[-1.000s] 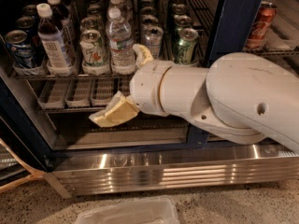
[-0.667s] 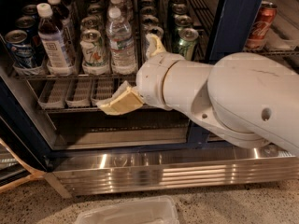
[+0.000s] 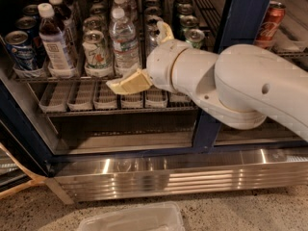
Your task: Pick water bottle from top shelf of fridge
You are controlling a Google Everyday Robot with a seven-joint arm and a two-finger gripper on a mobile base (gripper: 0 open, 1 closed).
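Note:
The water bottle [image 3: 125, 42] stands upright in a front lane of the top shelf [image 3: 62, 76] of the fridge [image 3: 240, 18]. It is clear, with a white cap and a pale label. A second one [image 3: 120, 0] stands behind it. My gripper [image 3: 137, 57] is open and empty just right of the bottle's lower half. One cream finger [image 3: 130, 83] lies in front of the shelf edge below the bottle. The other finger [image 3: 165, 30] is up beside the cans to the bottle's right. The white arm comes in from the right.
A white-capped dark drink bottle [image 3: 54, 40] and a blue can [image 3: 19, 49] stand at the left, and a green-white can [image 3: 96, 49] is next to the water bottle. A green can [image 3: 195, 36] and a red can [image 3: 269, 18] are at the right. Below are the whitish trays [image 3: 82, 97], the steel base panel [image 3: 168, 177] and a clear tub [image 3: 134, 218].
My gripper has risen and moved right, from below the shelf edge up to the level of the water bottle's lower half. Its fingers stay spread. The bottles have not moved.

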